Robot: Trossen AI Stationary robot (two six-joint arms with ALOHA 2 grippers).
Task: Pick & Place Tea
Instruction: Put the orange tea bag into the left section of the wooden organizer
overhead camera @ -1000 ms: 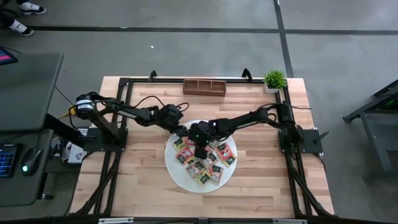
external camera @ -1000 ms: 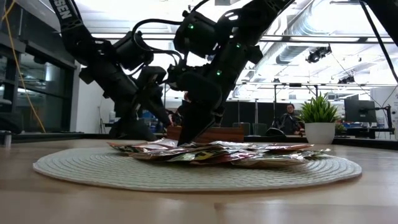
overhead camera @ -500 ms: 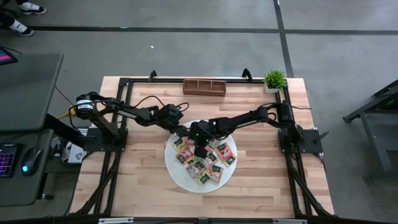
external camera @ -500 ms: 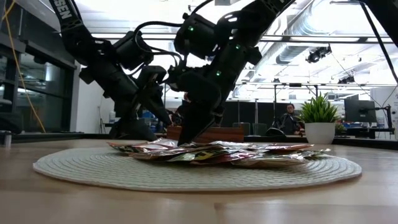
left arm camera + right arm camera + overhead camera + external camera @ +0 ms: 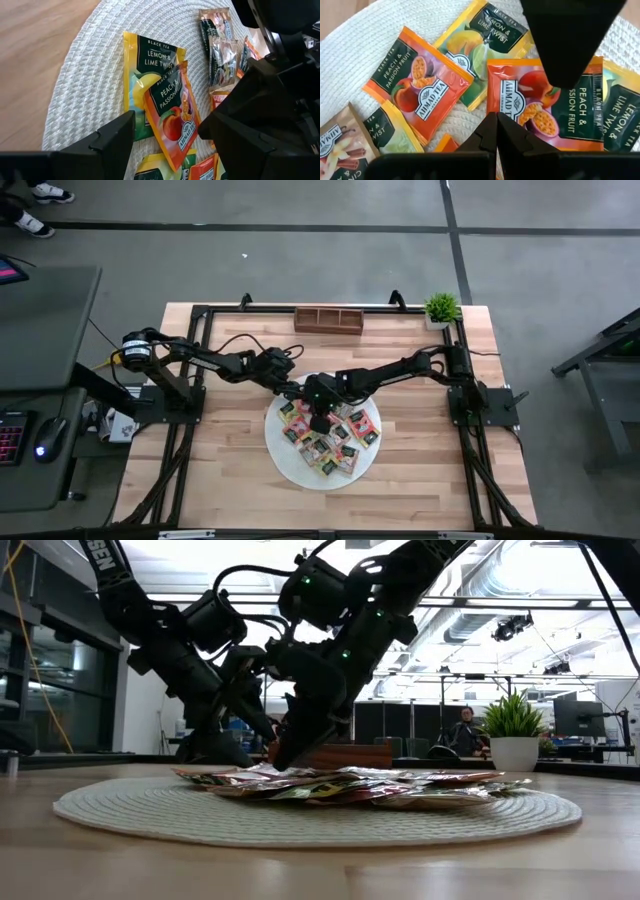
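My two arms meet over the round white mat [image 5: 285, 460], which lies on the wooden table [image 5: 420, 470]. The tea packets [image 5: 330, 442] lie in a loose, overlapping pile on the mat, none of them lifted. My right gripper [image 5: 318, 421] hangs low over the pile near the mat's middle; in its own wrist view its fingers [image 5: 492, 135] are pressed together tip to tip with nothing between them, just above an orange peach packet [image 5: 545, 112]. My left gripper [image 5: 291, 391] waits at the mat's far edge on the left arm's side, its fingers [image 5: 117, 132] spread apart and empty, with a yellow lemon packet [image 5: 147, 65] and the same orange peach packet [image 5: 172, 117] in front of them. Beyond the mat stands the wooden tray [image 5: 328, 319], and a small potted plant [image 5: 441, 308] occupies the far corner.
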